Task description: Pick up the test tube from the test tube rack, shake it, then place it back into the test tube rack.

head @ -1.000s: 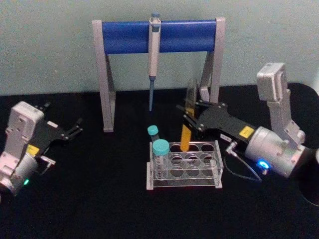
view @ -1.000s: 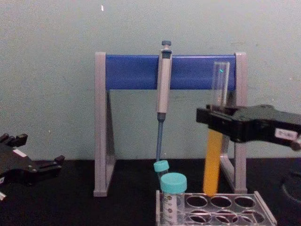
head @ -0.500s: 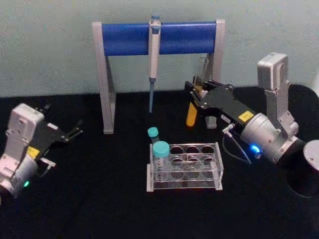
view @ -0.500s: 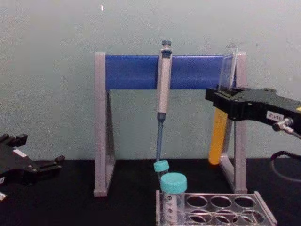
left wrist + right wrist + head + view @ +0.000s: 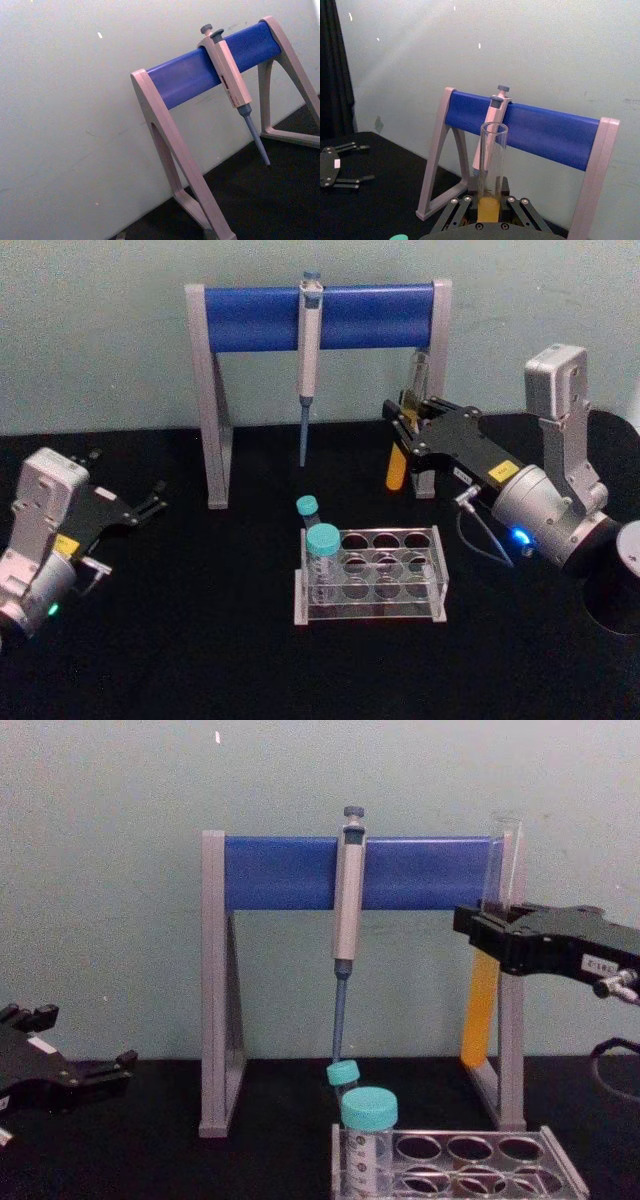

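Moved farther right and back, the tube (image 5: 396, 468) hangs in the air beyond the rack (image 5: 368, 607), well apart from it. Right gripper (image 5: 405, 426) squeezes its middle, near the right leg of the stand (image 5: 250, 320). Left gripper (image 5: 150, 502) rests open, far left.

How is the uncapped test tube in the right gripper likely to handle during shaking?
The test tube looks like thin clear glass, so probably fragile under a hard squeeze. Its top is open above orange liquid, so vigorous shaking might spill some. Smooth and slim, it could slip in the right gripper.
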You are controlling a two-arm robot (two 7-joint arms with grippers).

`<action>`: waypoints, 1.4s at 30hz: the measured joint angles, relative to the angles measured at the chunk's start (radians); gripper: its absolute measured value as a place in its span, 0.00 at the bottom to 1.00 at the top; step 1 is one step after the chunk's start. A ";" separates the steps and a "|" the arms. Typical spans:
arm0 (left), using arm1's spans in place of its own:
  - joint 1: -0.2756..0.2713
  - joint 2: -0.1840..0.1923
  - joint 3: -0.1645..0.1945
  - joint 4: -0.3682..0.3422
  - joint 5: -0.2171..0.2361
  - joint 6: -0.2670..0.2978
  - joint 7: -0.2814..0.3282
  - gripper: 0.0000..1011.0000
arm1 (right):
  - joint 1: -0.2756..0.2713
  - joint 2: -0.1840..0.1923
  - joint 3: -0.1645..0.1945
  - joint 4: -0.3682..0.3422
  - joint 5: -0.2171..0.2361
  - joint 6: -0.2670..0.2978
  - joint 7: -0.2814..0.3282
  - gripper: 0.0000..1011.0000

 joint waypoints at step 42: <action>0.000 0.000 0.000 0.000 0.000 0.000 0.000 0.99 | -0.021 0.039 -0.046 -0.062 0.039 0.030 0.065 0.23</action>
